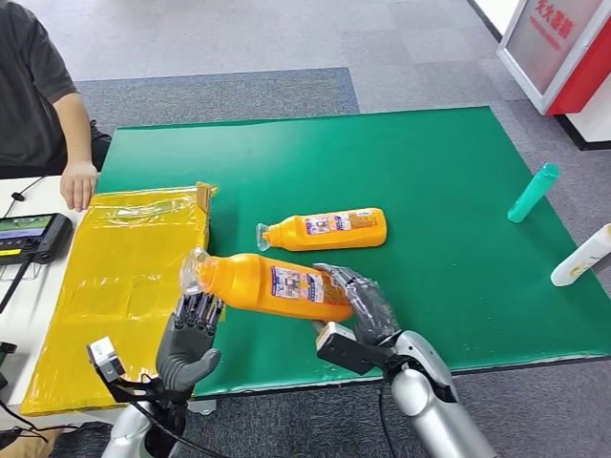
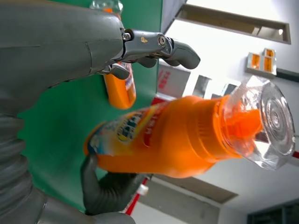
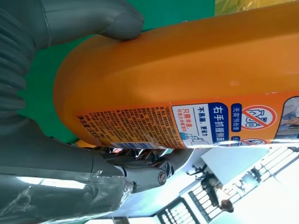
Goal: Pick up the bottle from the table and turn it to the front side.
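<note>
Glossy orange plastic bottle with a clear faceted cap and printed label is held lying sideways above the green felt-like table mat. Right hand grips its rounded base end, thumb on one side, fingers opposite. Left hand is beneath the neck, fingers spread, not closed on it. A second, similar orange bottle lies on the mat just beyond.

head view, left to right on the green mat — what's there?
Yellow bag → held bottle → right robot hand → teal bottle → white bottle. The second orange bottle overlaps the held one's span, so it is left out.
</note>
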Action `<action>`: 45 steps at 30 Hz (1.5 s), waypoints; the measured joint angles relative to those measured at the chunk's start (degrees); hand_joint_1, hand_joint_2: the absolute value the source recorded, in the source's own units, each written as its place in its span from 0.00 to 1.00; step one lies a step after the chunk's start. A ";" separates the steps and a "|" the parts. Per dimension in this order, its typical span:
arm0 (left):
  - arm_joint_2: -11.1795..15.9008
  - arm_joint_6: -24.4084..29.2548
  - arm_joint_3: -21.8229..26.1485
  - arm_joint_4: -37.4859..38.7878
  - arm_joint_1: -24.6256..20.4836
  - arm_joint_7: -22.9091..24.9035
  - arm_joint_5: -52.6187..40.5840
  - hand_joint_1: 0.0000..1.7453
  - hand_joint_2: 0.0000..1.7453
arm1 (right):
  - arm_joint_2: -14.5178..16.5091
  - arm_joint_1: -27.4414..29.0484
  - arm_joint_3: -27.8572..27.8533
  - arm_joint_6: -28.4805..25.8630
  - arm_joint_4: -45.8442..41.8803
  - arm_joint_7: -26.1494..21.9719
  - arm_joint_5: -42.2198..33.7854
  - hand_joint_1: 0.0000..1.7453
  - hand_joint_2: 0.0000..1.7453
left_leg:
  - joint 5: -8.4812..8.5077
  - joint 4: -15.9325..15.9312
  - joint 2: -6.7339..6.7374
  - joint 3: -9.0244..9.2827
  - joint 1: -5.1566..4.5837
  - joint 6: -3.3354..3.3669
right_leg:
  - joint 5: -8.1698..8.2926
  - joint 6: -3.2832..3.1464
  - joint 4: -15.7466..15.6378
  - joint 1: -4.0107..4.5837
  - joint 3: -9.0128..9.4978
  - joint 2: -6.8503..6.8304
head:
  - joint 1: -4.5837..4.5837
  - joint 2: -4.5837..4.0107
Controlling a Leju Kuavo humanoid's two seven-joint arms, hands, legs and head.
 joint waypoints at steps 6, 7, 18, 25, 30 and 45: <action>-0.24 0.00 -2.54 0.62 -1.27 1.70 3.66 0.00 1.00 | 1.53 0.53 3.00 -2.62 2.37 -1.78 2.95 1.00 1.00 | 0.01 0.00 0.00 0.00 0.01 -0.01 | 0.00 0.00 0.00 0.01 -0.01 0.00 | -0.01 0.00; -0.28 0.36 -2.75 0.70 -1.43 1.98 4.19 0.00 1.00 | 1.73 0.62 3.62 -3.02 2.70 -1.78 3.42 1.00 1.00 | 0.01 0.00 0.00 0.00 0.01 -0.01 | 0.00 0.00 0.00 0.01 -0.01 0.00 | -0.01 0.00; -0.96 3.85 -3.03 0.81 -1.68 2.55 4.77 0.00 1.00 | 2.11 1.37 6.64 -4.56 3.40 -1.53 4.59 1.00 1.00 | 0.00 0.00 0.00 0.00 0.00 0.00 | 0.00 0.00 0.00 0.00 -0.01 0.00 | 0.00 0.00; -1.38 4.13 -3.51 0.81 -1.66 2.65 3.76 0.00 1.00 | 2.11 1.52 7.22 -4.88 2.44 -1.16 4.67 1.00 1.00 | 0.01 0.00 0.00 0.00 0.01 -0.01 | 0.00 -0.01 0.00 0.01 -0.01 0.00 | 0.00 0.00; -1.42 3.79 -4.99 0.69 -1.64 2.33 2.25 0.00 1.00 | 2.09 1.47 7.00 -5.79 1.95 -0.89 4.27 1.00 1.00 | 0.01 0.00 0.00 0.00 0.00 -0.01 | 0.00 0.00 0.00 0.00 0.00 0.00 | 0.00 0.00; -0.01 3.70 -9.12 -3.62 -0.61 1.49 0.77 0.20 1.00 | 2.06 0.94 4.44 -7.04 0.94 -0.63 4.40 1.00 1.00 | 0.01 0.00 0.00 -0.01 0.00 -0.01 | 0.00 0.00 0.00 0.01 0.01 0.00 | -0.01 0.00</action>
